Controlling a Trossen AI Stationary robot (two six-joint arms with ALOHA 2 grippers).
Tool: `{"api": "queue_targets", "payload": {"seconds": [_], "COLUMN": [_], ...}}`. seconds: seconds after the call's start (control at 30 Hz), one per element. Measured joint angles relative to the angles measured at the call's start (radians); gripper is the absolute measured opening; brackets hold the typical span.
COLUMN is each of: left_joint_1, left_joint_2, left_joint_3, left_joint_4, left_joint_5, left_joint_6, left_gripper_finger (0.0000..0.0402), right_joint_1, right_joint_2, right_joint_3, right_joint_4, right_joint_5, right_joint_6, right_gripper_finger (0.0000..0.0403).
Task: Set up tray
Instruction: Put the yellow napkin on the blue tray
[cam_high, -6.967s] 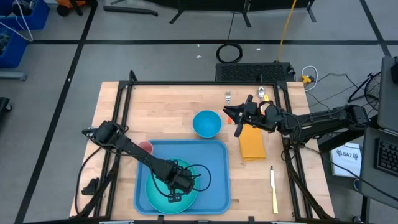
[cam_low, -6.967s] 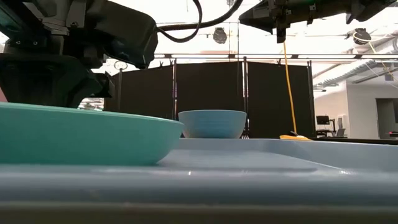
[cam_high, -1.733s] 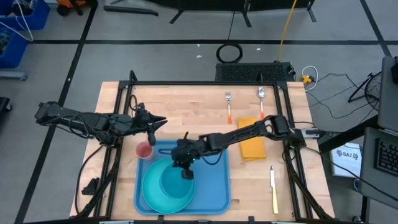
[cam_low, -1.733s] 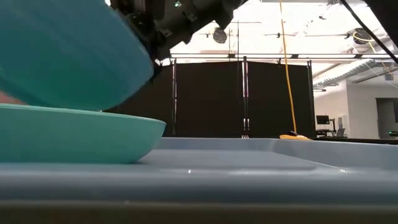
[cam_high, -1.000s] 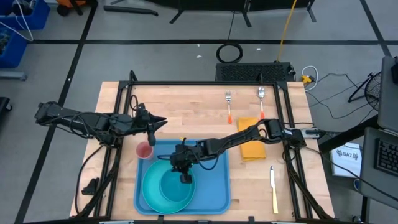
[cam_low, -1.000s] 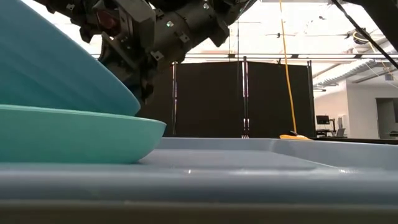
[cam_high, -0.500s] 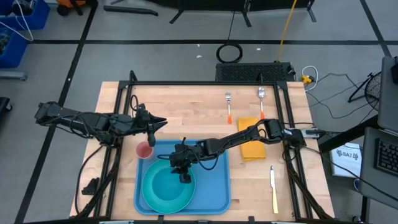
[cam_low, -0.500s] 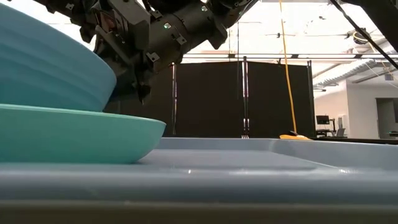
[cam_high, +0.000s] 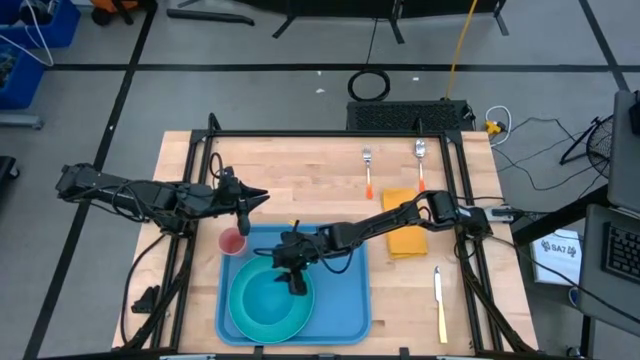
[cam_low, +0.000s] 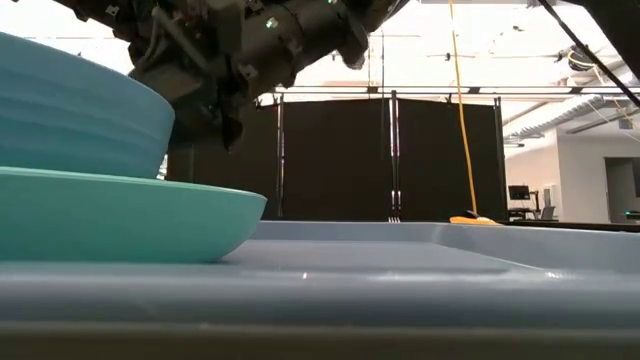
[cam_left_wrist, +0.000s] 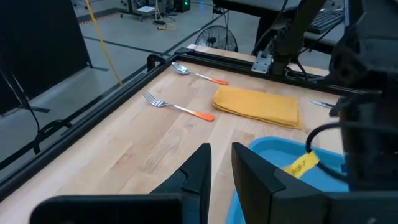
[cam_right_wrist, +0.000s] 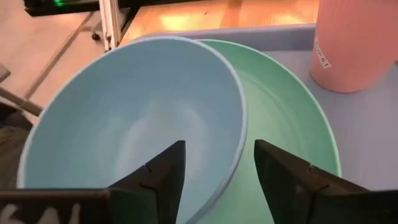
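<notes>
The light-blue tray (cam_high: 345, 300) lies at the table's near edge. A teal plate (cam_right_wrist: 286, 137) rests on it, and a light-blue bowl (cam_right_wrist: 130, 124) sits upright in the plate (cam_low: 120, 215). My right gripper (cam_right_wrist: 219, 152) hangs open just over the bowl's far rim (cam_high: 290, 272), one finger above the inside and one outside. My left gripper (cam_left_wrist: 221, 155) hovers over the wood beyond the tray's far left corner (cam_high: 250, 203). Its fingers stand a narrow gap apart with nothing between them.
A pink cup (cam_high: 232, 242) stands at the tray's far left corner. Right of the tray lie a yellow-orange napkin (cam_high: 405, 235) and a knife (cam_high: 438, 305). An orange-handled fork and spoon lie near the far edge. Bare wood lies between the fork and spoon and the tray.
My right gripper has opened and let go of the bowl's rim. The bowl, tilted a second ago with its far side up, has settled level in the plate.
</notes>
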Motion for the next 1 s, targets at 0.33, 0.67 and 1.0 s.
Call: {"api": "queue_targets", "payload": {"seconds": [0.33, 0.67, 1.0], "left_joint_1": [0.000, -0.002, -0.002], "left_joint_2": [0.000, 0.000, -0.177], "left_joint_3": [0.000, 0.000, -0.062], "left_joint_4": [-0.007, -0.016, 0.011], "left_joint_5": [0.001, 0.019, 0.059], "left_joint_6": [-0.011, 0.032, 0.078], "left_gripper_finger": [0.0067, 0.0067, 0.0067], "right_joint_1": [0.023, 0.023, 0.023], "right_joint_2": [-0.120, -0.517, -1.193], "right_joint_3": [-0.001, -0.162, -0.803], "right_joint_4": [-0.071, -0.314, -0.220], "right_joint_5": [0.026, 0.331, 0.734], "right_joint_6": [-0.031, -0.099, 0.202], "right_gripper_finger": [0.0185, 0.0179, 0.0176]}}
